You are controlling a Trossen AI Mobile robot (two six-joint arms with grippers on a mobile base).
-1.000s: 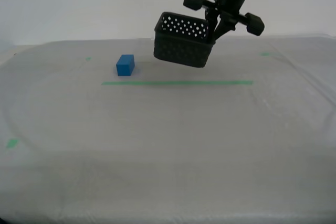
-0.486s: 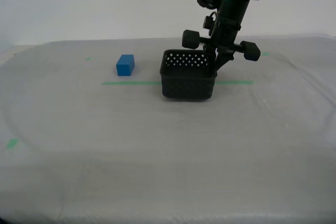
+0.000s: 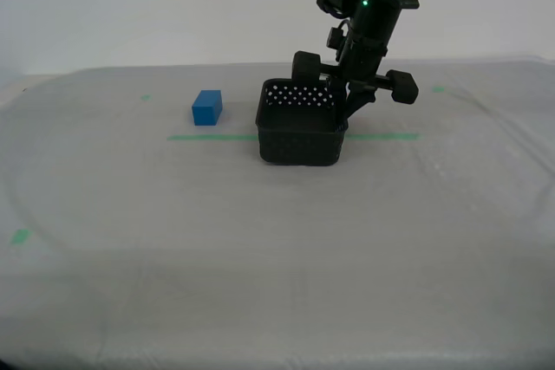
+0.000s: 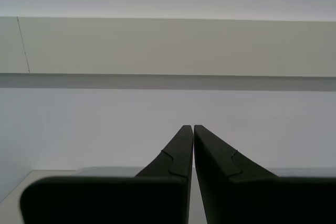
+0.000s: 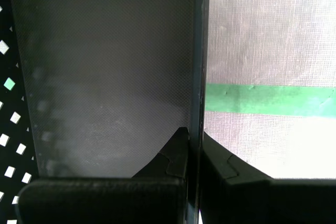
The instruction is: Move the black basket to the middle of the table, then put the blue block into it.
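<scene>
Pinching one wall of the basket (image 3: 301, 132), my first gripper (image 3: 345, 112) is seen from above, with one finger inside and one outside. The basket is set on the table (image 3: 260, 240), across the green tape (image 5: 270, 99). The block (image 3: 206, 107) is well off to the left of the basket in the exterior view. My second gripper (image 4: 189, 128) is closed on nothing, pointed at a wall.

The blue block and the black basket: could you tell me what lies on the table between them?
Nothing but bare cloth of the table and a stretch of green tape line, seen in the exterior view, between the blue block and the black basket.
</scene>
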